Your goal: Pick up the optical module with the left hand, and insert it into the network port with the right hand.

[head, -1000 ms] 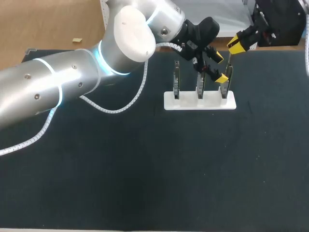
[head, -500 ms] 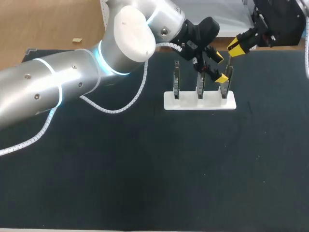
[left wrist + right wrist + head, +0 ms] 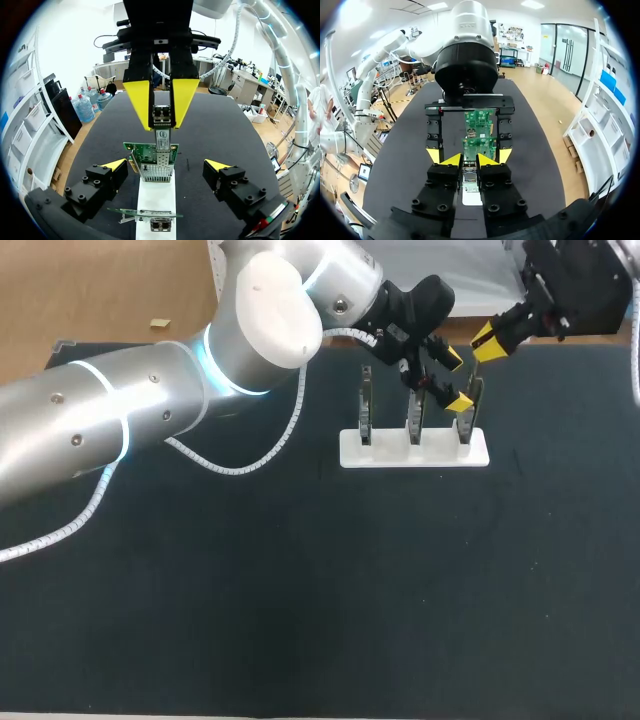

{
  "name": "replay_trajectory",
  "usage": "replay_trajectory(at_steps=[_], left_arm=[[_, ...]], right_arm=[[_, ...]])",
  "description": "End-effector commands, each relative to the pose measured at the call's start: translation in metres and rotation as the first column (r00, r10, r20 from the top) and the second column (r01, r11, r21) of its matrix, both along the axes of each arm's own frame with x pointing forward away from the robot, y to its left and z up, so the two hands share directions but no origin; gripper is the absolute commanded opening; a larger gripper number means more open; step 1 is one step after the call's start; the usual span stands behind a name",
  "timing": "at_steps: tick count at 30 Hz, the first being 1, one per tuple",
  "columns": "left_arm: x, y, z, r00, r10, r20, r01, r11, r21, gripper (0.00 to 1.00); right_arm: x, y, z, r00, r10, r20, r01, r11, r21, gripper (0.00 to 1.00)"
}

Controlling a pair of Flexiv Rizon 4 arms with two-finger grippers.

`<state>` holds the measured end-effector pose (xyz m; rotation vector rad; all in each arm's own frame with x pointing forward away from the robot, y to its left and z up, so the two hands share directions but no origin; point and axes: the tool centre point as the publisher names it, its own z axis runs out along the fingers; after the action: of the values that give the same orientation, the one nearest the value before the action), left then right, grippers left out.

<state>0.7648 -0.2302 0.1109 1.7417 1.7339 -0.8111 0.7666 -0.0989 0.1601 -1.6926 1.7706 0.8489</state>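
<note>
Head view: left gripper (image 3: 454, 378) sits at the right end of the white stand (image 3: 400, 452) on the black mat (image 3: 300, 590), around the rightmost card (image 3: 468, 412) of three upright ones. Right gripper (image 3: 488, 338) hangs just above and behind that card. Module is too small to make out here.

Left wrist view is clearer. My left fingers are spread wide, one on each side of the green card, touching nothing. The right arm's yellow fingers come down from above and pinch the optical module (image 3: 161, 116) from two sides. Module is upright, its lower end meeting the card's top edge. Right wrist view agrees: module clamped between my right fingertips, cards straight ahead, left fingers flanking.

Progress, my read: pickup by the left and the pass to the right look done, since the left is empty and the right has the part. Insertion is the step in hand. I can't tell whether the module end is already in the network port or only at its mouth, because the port is hidden behind the module's end. Left to do: push fully home, release the right, back both arms off.
</note>
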Motion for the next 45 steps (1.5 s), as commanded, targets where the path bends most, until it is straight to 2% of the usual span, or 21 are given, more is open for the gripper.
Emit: replay_trajectory(at_steps=[1,2,3,4,9,16,22,23,24,25,26,45], left_arm=[[0.002,-0.001,0.001,1.000,-0.002,-0.004,0.002,1.000,0.006,1.00],[0.002,-0.001,0.001,1.000,-0.002,-0.004,0.002,1.000,0.006,1.00],[0.002,-0.001,0.001,1.000,-0.002,-0.004,0.002,1.000,0.006,1.00],[0.002,-0.001,0.001,1.000,-0.002,-0.004,0.002,1.000,0.006,1.00],[0.002,-0.001,0.001,1.000,-0.002,-0.004,0.002,1.000,0.006,1.00],[0.002,-0.001,0.001,1.000,-0.002,-0.004,0.002,1.000,0.006,1.00],[0.002,-0.001,0.001,1.000,-0.002,-0.004,0.002,1.000,0.006,1.00],[0.002,-0.001,0.001,1.000,-0.002,-0.004,0.002,1.000,0.006,1.00],[0.002,-0.001,0.001,1.000,-0.002,-0.004,0.002,1.000,0.006,1.00],[0.002,-0.001,0.001,1.000,-0.002,-0.004,0.002,1.000,0.006,1.00],[0.002,-0.001,0.001,1.000,-0.002,-0.004,0.002,1.000,0.006,1.00],[0.002,-0.001,0.001,1.000,-0.002,-0.004,0.002,1.000,0.006,1.00]], right_arm=[[0.000,0.001,-0.002,1.000,-0.002,0.000,0.002,1.000,-0.001,0.00],[0.000,0.001,-0.002,1.000,-0.003,0.001,0.003,1.000,-0.002,0.00],[0.000,0.002,-0.001,1.000,-0.004,0.000,0.004,1.000,-0.001,0.30],[0.000,0.002,-0.001,1.000,-0.004,-0.001,0.004,1.000,-0.001,1.00],[0.000,0.002,0.003,1.000,-0.001,0.004,0.001,1.000,0.002,1.00],[0.002,-0.003,0.012,0.999,-0.010,-0.036,0.012,0.997,0.071,1.00],[0.003,-0.007,0.019,1.000,-0.001,-0.030,0.004,0.997,0.081,1.00],[0.003,-0.007,0.020,1.000,-0.001,-0.027,0.003,0.997,0.082,0.81],[0.003,-0.007,0.021,1.000,-0.001,-0.024,0.003,0.996,0.085,0.38],[0.004,-0.007,0.022,1.000,-0.002,-0.021,0.003,0.996,0.088,0.15],[0.004,-0.007,0.023,1.000,-0.001,-0.017,0.002,0.996,0.090,0.00],[0.009,0.003,0.027,1.000,0.018,0.002,-0.018,0.995,0.102,0.00]])
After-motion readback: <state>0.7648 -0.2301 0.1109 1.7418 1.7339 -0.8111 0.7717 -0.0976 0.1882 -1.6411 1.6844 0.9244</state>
